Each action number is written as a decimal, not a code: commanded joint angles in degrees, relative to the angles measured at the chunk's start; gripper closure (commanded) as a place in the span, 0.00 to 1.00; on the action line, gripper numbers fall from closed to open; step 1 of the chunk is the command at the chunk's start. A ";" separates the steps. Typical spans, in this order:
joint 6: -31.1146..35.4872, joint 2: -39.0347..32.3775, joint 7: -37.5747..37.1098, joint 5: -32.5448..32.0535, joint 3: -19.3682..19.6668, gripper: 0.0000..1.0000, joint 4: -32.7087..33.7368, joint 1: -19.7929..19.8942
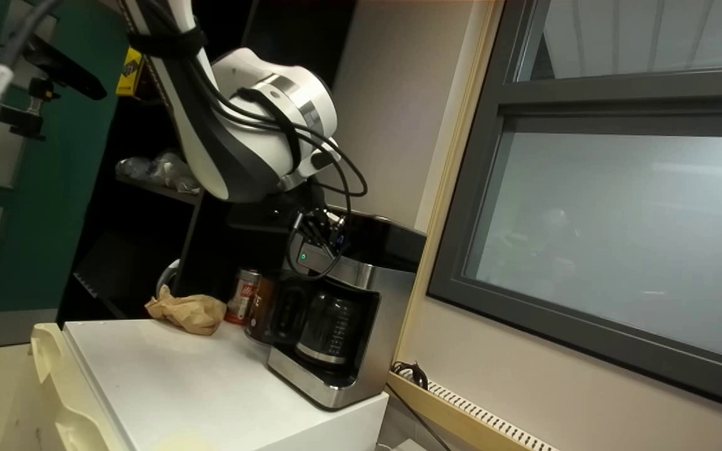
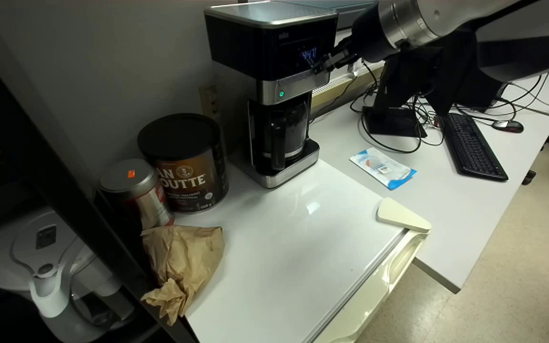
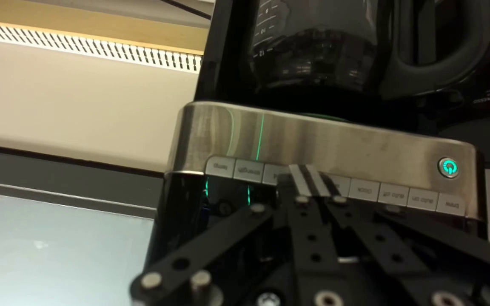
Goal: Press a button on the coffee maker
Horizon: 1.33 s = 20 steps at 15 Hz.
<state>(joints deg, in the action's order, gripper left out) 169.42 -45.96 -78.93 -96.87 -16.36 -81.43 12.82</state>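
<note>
Coffee maker (image 2: 266, 88), black and silver: upright at 12 o'clock on the white bench (image 2: 279, 271), in an exterior view. Dark glass carafe (image 2: 294, 131) seated in the lower bay; display (image 2: 309, 53) lit with blue digits.

Buttons (image 3: 364, 189), pale, in one row: in the wrist view, along the 6 o'clock edge of the silver band (image 3: 347, 144), labels upside down, "temp" at the 9 o'clock end, "brew" at the 3 o'clock end. Power button (image 3: 448, 167), round, lit green: on the band near its 3 o'clock end.

End effector (image 3: 309, 180), black: jaws together at the tips, nothing held. In from 6 o'clock in the wrist view, tips over the row near its middle, hiding part of it. Contact with the buttons: cannot tell. In an exterior view, tips at the coffee maker's 2 o'clock, near the display.

Coffee can (image 2: 186, 178), large, brown, black lid: at 8 o'clock from the coffee maker.

Small can (image 2: 143, 197), silver lid: just beside, at 8 o'clock from the coffee can.

Paper bag (image 2: 188, 257), brown, crumpled: at 5 o'clock from the small can.

Packet (image 2: 384, 166), white and blue: at 4 o'clock from the coffee maker.
</note>
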 commanded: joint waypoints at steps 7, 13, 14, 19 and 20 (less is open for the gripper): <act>-0.55 -2.59 3.38 3.31 -0.50 0.99 3.08 -0.60; -0.73 -2.80 4.23 4.03 -0.44 0.99 3.32 -0.52; -0.76 -2.83 4.30 4.13 -0.43 0.99 3.29 -0.49; -0.77 -2.97 4.49 4.46 -0.36 0.99 3.24 -0.34; -0.76 -2.98 4.58 4.60 -0.36 0.99 3.19 -0.29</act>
<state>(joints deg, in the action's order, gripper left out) 169.42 -46.64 -77.02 -94.32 -16.39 -81.11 12.65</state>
